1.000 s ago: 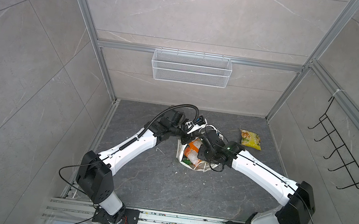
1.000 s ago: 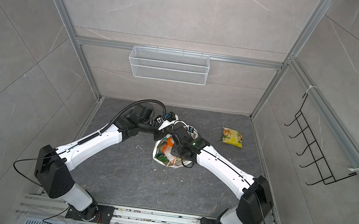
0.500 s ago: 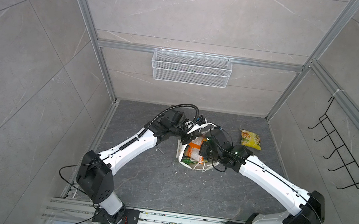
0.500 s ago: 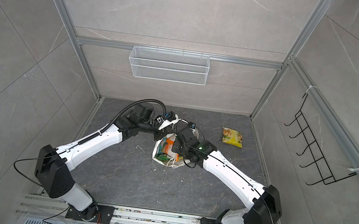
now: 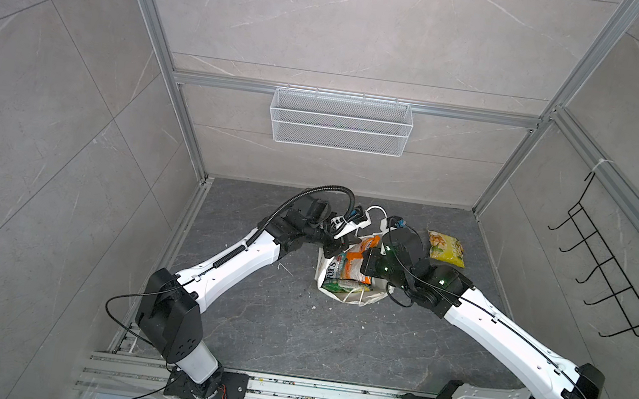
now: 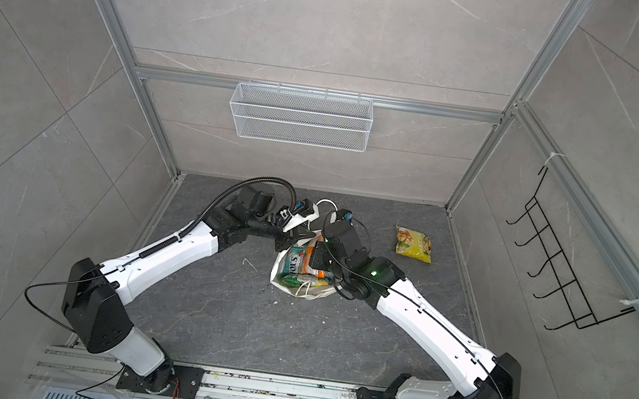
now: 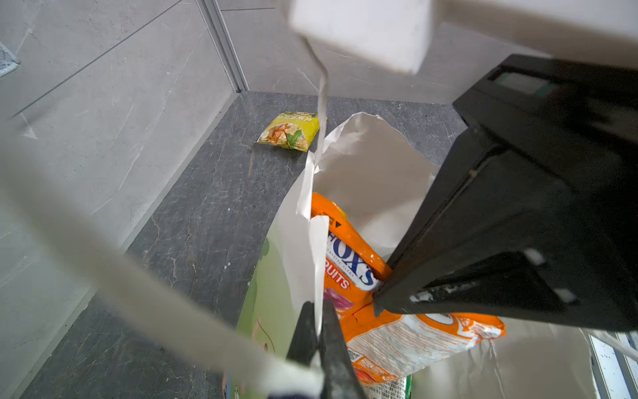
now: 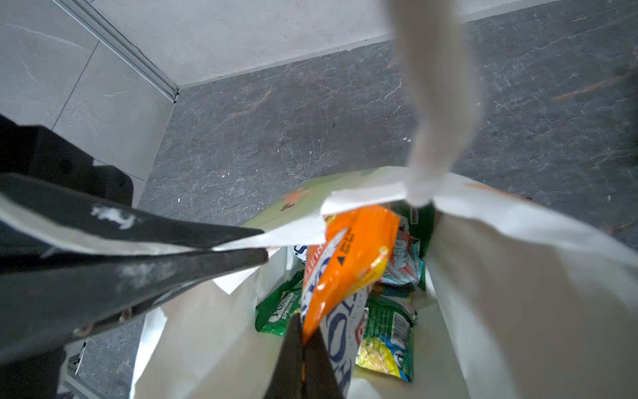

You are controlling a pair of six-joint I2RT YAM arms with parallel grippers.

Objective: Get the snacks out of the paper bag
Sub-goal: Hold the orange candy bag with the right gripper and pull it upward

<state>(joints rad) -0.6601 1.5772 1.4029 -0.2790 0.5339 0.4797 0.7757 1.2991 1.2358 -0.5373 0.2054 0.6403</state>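
With the right gripper (image 8: 303, 340) clamped on only 1 corner of the orange FOX'S pouch (image 8: 352, 255), lifted inside the paper bag (image 7: 373, 172) whose rim the left gripper (image 7: 319, 321) pinches tight, that glossy film could slip free and drop inside.

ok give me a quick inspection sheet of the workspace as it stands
surface: dark grey veined slab
job's things: paper bag standing open; orange pouch raised at its mouth; other pouches lower inside; yellow pouch lying outside on the slab
clutter: small white scraps near the bag
claws: left claw shut on the bag's rim; right claw shut on the orange pouch's corner
cables: black corrugated hose along left arm; thin black lead looped by left base
surroundings: white mesh basket on back wall; black hook rack on right wall
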